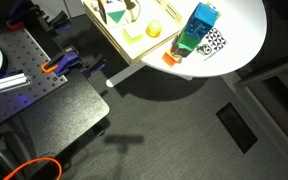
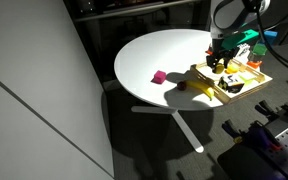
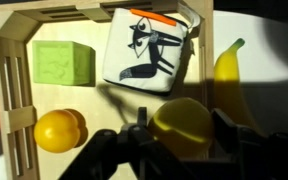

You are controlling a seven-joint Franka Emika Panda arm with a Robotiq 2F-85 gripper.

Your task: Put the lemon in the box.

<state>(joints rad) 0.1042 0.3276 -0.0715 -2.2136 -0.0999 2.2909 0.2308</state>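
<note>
In the wrist view the lemon (image 3: pixel 184 125) sits between my gripper's (image 3: pixel 180 135) two dark fingers, which are opening. It is over the right part of the light-wood box (image 3: pixel 14 80), close to the right rim. In an exterior view the gripper (image 2: pixel 220 62) hangs low over the box (image 2: pixel 246 88) at the table's far right. In an exterior view the box (image 1: pixel 112 42) lies at the table's top edge with a round yellow fruit (image 1: pixel 153 29) in it. The gripper does not show there.
The box holds a green cube (image 3: pixel 62 63), a white cube with a black drawing (image 3: pixel 149 50) and an orange-yellow fruit (image 3: pixel 59 130). A banana (image 3: pixel 227 68) lies just outside the rim. A blue-and-green carton (image 1: pixel 197 30) and a pink block (image 2: pixel 159 76) stand on the white table (image 2: pixel 154 55).
</note>
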